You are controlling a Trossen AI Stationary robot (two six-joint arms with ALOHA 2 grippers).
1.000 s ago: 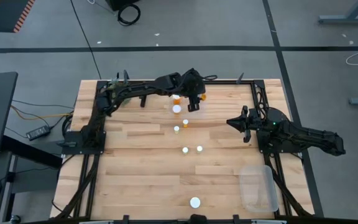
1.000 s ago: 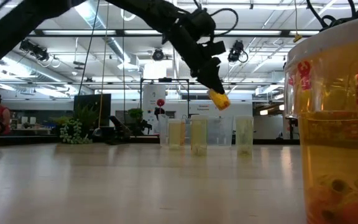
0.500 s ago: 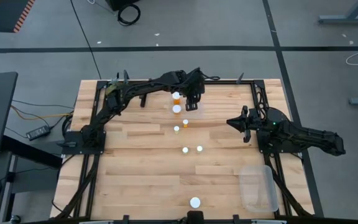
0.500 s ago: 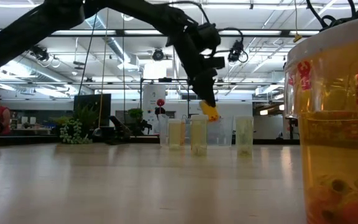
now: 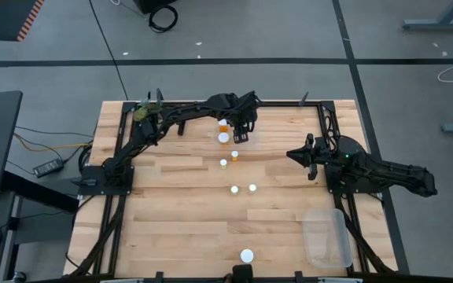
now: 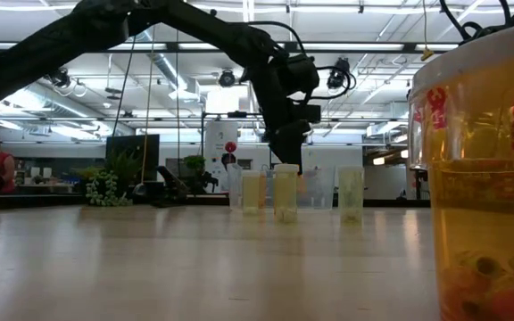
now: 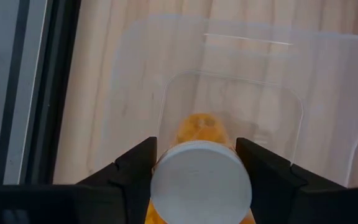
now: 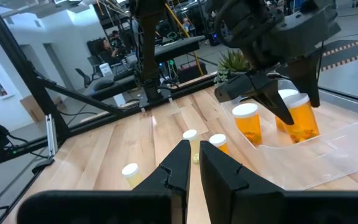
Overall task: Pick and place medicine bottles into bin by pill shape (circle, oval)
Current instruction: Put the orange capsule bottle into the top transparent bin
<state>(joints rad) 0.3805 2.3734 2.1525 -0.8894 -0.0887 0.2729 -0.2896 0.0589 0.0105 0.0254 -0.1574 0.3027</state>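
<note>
My left gripper (image 5: 241, 131) reaches over the table's far middle and is shut on an orange medicine bottle (image 7: 199, 133) with a white cap, low inside a clear bin (image 8: 328, 149). Another bottle (image 8: 248, 124) stands in that bin. Several bottles stand upright on the table: two near the bin (image 5: 223, 163) (image 5: 234, 156), two at the middle (image 5: 234, 189) (image 5: 252, 188) and one at the near edge (image 5: 247, 255). My right gripper (image 5: 291, 155) is shut and empty, level above the table's right half. My left gripper pinches the bottle between its two fingers (image 7: 135, 168) at the cap end (image 7: 201, 180), one finger on each side. The fingers come from above, pointing down. The bottle stands about upright, cap up (image 8: 289, 94), inside the bin; whether its bottom rests on the bin floor I cannot tell.
A second clear bin (image 5: 327, 236) lies at the table's near right corner. A green leafy clump (image 5: 141, 112) sits at the far left corner. Black frame rails run along the left, far and right edges. In the low view one bottle (image 6: 480, 178) stands close to the camera.
My left gripper has gone down and a little toward the table's left edge, carrying the bottle from above the standing bottles into the clear bin. The bottle, tilted before, now stands about upright. The fingers stay shut on it.
</note>
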